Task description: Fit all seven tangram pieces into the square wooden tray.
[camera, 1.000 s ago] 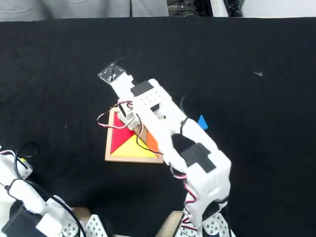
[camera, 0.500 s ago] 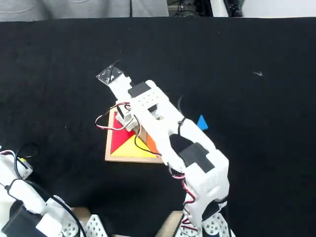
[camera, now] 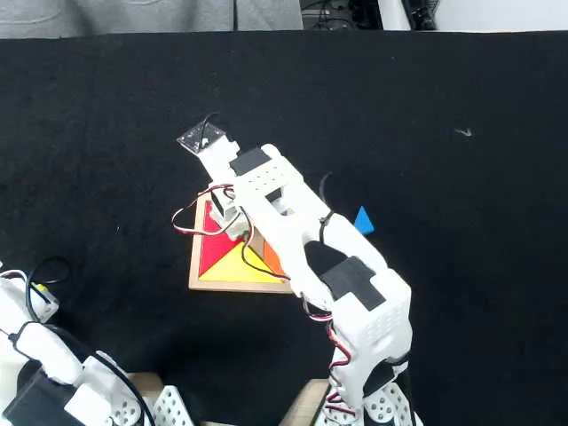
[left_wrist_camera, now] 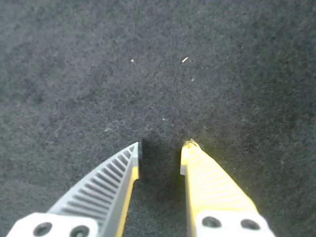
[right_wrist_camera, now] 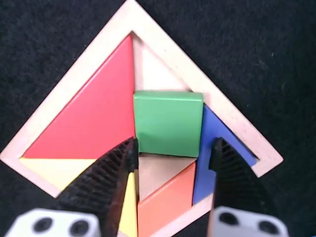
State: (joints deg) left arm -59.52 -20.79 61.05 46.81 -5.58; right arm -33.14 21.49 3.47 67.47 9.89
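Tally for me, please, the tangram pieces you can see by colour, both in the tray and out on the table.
Red triangle: 1
Yellow triangle: 1
Green square: 1
Orange piece: 1
Blue: 2, a blue piece in the wooden tray and a small blue triangle on the table
Total: 6

Black counter (camera: 461, 80): square wooden tray (camera: 231, 286) lies flat on it; blue triangle piece (camera: 363, 219) loose nearby, apart from tray.

A black cloth-covered table (camera: 479, 266), with perhaps a white wall (camera: 506, 13) behind.
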